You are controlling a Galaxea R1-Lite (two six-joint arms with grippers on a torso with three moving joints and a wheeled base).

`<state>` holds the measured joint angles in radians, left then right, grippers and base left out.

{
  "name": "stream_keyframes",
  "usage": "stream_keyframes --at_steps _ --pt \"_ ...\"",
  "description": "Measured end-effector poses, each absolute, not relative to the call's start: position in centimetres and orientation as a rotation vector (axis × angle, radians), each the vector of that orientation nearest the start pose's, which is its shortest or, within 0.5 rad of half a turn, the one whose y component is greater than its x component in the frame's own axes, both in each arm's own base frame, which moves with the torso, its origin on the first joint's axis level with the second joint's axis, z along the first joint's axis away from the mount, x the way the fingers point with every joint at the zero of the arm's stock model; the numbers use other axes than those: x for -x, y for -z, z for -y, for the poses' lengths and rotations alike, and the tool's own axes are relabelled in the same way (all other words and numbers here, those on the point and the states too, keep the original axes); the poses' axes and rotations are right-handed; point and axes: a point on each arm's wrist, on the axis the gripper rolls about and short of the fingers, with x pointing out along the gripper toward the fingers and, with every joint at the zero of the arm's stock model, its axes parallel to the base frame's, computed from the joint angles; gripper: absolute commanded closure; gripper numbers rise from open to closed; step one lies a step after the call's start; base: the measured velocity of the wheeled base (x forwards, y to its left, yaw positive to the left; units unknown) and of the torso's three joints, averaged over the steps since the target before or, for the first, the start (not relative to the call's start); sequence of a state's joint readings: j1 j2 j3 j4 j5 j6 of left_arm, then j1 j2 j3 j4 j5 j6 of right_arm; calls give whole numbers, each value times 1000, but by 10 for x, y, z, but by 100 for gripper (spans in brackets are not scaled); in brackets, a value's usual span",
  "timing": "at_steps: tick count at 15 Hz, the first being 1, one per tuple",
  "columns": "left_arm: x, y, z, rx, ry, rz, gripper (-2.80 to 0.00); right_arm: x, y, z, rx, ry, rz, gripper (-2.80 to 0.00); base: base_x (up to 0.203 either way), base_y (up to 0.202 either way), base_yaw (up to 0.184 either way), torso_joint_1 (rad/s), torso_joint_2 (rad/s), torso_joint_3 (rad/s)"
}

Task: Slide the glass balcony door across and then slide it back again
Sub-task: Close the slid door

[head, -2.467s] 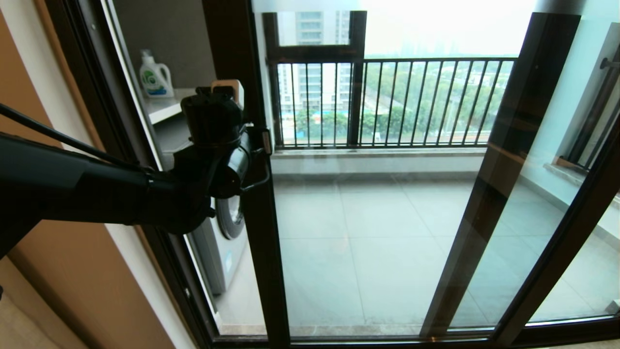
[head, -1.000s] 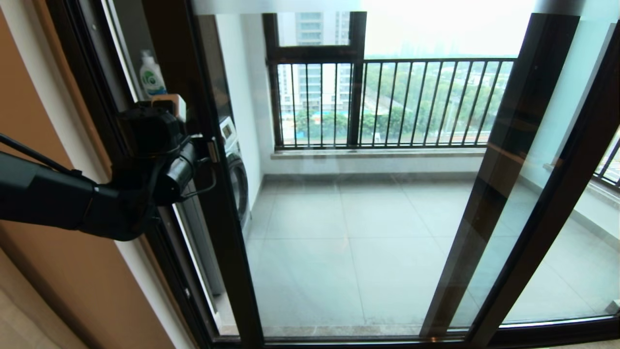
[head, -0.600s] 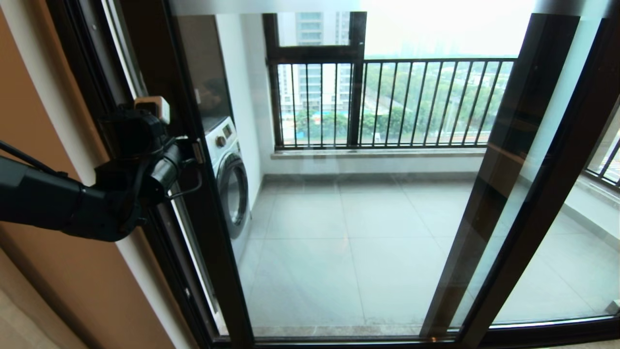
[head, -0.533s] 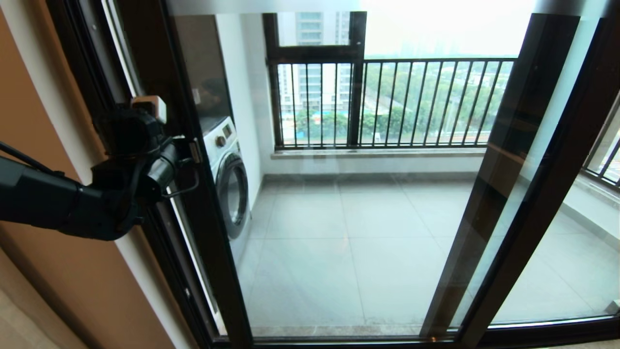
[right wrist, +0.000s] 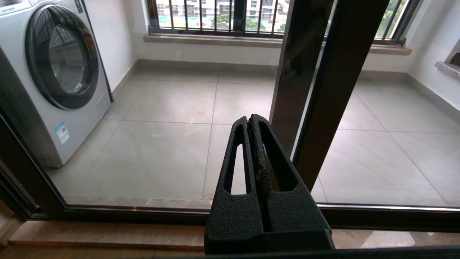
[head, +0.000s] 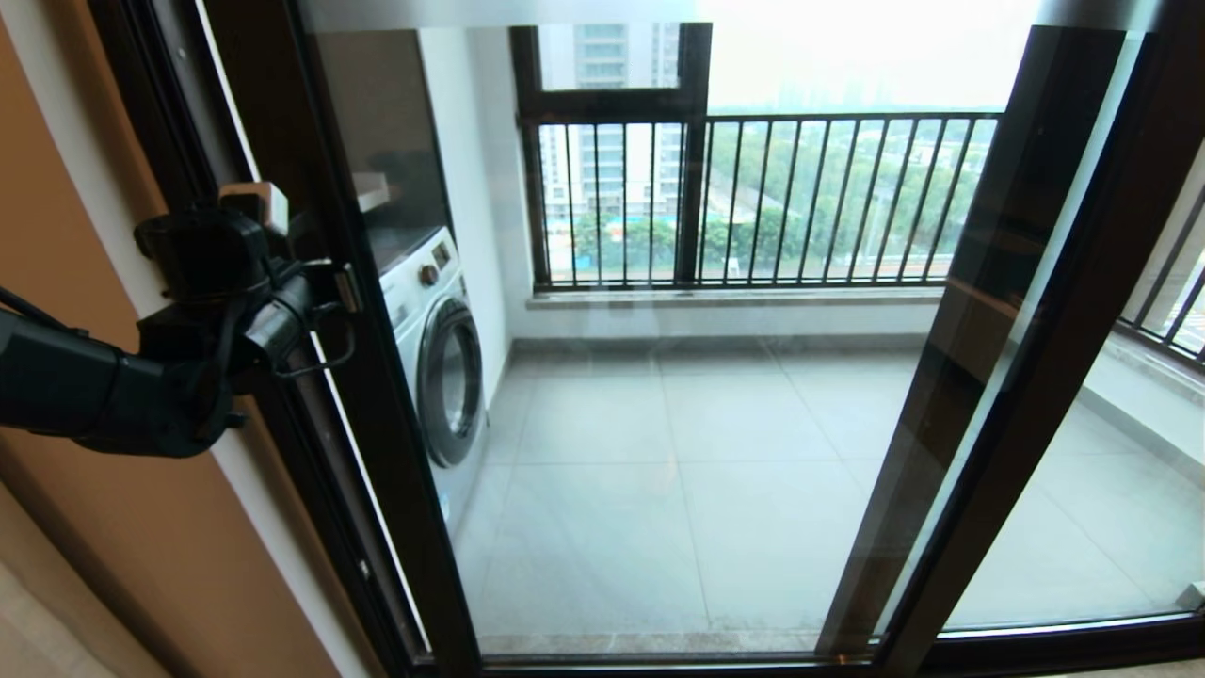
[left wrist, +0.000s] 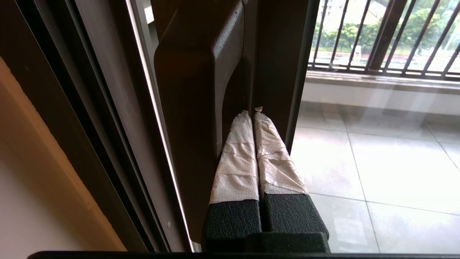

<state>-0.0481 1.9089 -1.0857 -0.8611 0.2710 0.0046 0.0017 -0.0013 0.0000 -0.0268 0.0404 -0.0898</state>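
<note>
The glass balcony door (head: 706, 443) fills the middle of the head view, and its left upright (head: 377, 424) stands close to the left jamb (head: 179, 122). My left gripper (head: 345, 288) is at that upright at handle height. In the left wrist view my left gripper (left wrist: 251, 111) is shut, its tape-wrapped fingers (left wrist: 237, 158) tucked between the dark bar handle (left wrist: 194, 72) and the door's upright (left wrist: 273, 72). My right gripper (right wrist: 251, 120) is shut on nothing, low in front of the bottom track, and is out of the head view. The door's right upright (head: 1036, 377) overlaps the fixed panel's post (head: 970, 282).
A white washing machine (head: 442, 377) stands on the balcony behind the glass at the left. A window with black railing bars (head: 753, 198) closes the far side. The orange-brown wall (head: 94, 527) lies left of the jamb. The bottom track (right wrist: 107, 212) runs under my right gripper.
The door has slid left with my left gripper at its handle. The gap at the left jamb has narrowed, and the detergent bottle has gone from view.
</note>
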Motion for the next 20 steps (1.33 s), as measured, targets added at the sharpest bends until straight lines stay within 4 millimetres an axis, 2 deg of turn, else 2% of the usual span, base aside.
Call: stream_keyframes --at_steps 9,20 --pt "-379 -212 -18 -19 -271 45 0 23 -78 -1 90 -41 30 0 0 0 0 0 0 0" --pt "-389 -210 -40 -21 -320 56 0 23 -78 -1 90 -41 30 0 0 0 0 0 0 0"
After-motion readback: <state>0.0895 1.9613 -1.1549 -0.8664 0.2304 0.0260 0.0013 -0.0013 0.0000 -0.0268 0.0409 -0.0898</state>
